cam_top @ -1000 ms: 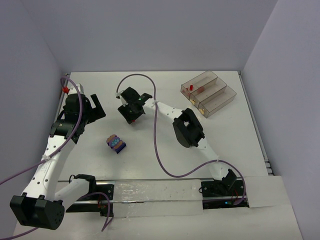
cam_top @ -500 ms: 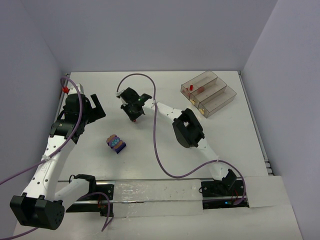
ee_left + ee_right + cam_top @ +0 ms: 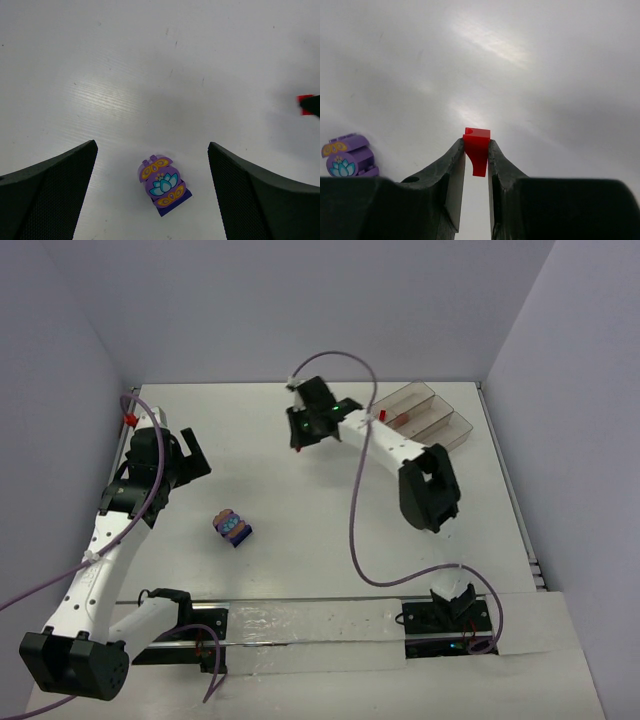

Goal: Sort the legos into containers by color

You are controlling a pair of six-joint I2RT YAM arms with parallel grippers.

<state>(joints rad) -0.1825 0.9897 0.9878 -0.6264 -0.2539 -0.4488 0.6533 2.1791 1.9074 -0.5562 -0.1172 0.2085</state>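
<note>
My right gripper [image 3: 299, 440] [image 3: 476, 145] is shut on a small red lego [image 3: 477, 146], held off the table at the back middle, left of the tray. That red lego also shows at the right edge of the left wrist view [image 3: 304, 104]. The clear smoky-grey three-compartment tray [image 3: 446, 426] stands at the back right, partly hidden by the right arm; a red lego [image 3: 402, 419] shows inside it. The purple and blue lego clump [image 3: 232, 527] [image 3: 162, 184] [image 3: 347, 157] lies on the table at centre-left. My left gripper [image 3: 186, 464] [image 3: 151, 145] is open and empty, above and behind the clump.
Purple cables [image 3: 352, 530] loop over the table from both arms. A small red clip [image 3: 130, 419] sits by the left wall. The table's raised edges and grey walls bound the back and sides.
My right arm has swung up and to the right, carrying its gripper from the table's middle toward the back near the tray. The left arm and the purple clump have not moved.
</note>
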